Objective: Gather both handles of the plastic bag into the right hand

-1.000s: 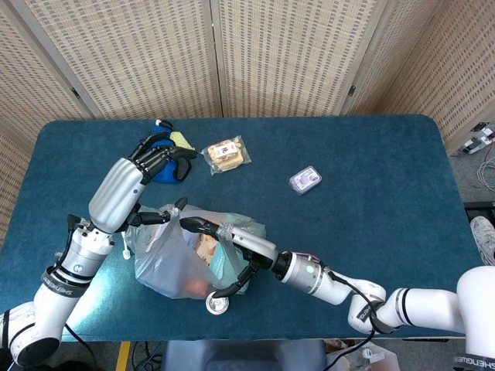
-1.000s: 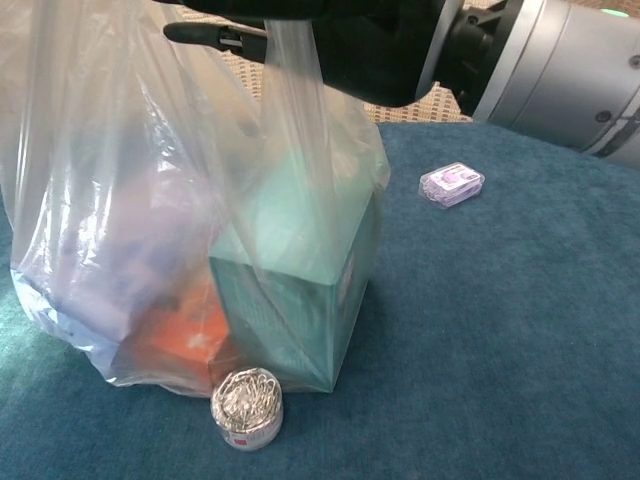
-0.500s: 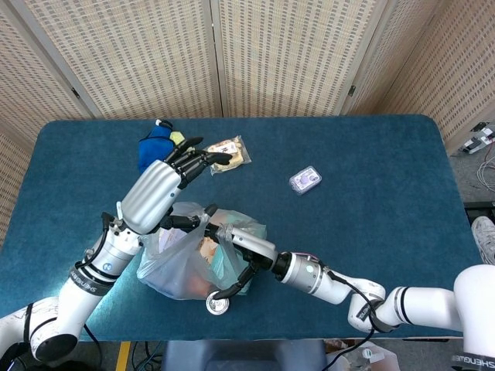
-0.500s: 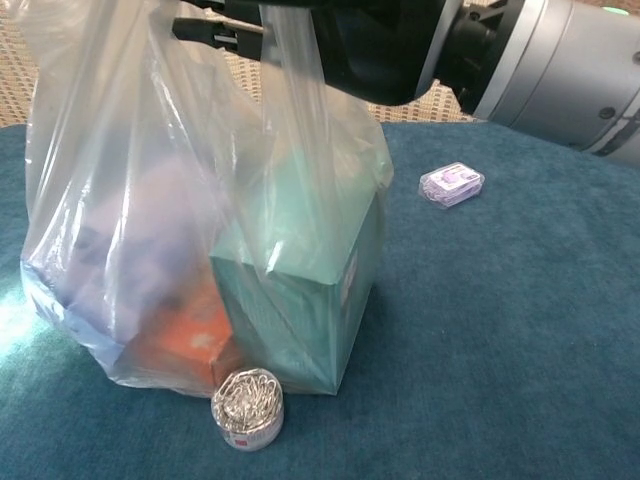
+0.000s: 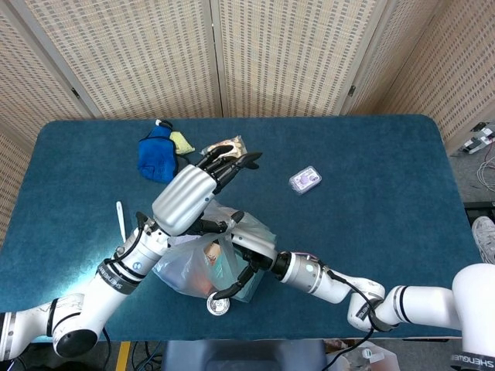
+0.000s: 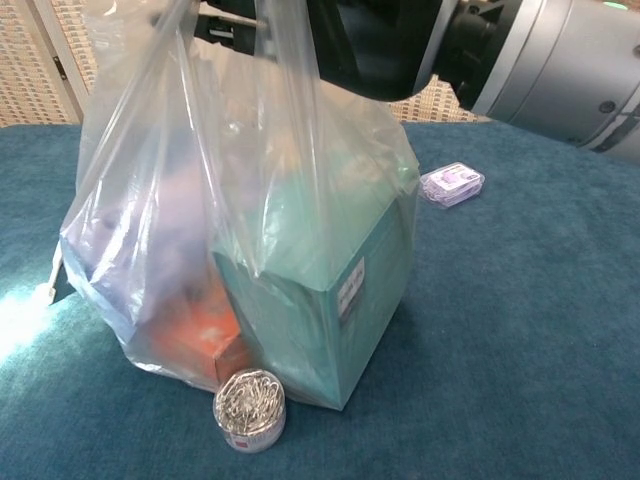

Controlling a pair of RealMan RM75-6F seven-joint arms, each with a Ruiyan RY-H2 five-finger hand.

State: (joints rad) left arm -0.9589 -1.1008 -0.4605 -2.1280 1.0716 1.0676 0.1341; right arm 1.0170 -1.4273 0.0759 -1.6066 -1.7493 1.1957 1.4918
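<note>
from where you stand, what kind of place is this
Probably a robot test bench in a lab, not a home: a table covered in dark teal cloth, woven folding screens closing it off, and loose cables on the floor at the right edge.

Left arm: reaches in from lower left | left hand (image 5: 220, 164): raised, fingers extended | right hand (image 5: 232, 247): fingers curled closed, forearm from lower right

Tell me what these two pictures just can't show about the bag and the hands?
- Handles of the plastic bag: chest view cuts them off at the top edge; in the head view the left hand covers them.
- Right hand: chest view shows only a dark cropped part, so its hold is unclear.
- Purple item inside the bag: blurred by the plastic.
</note>
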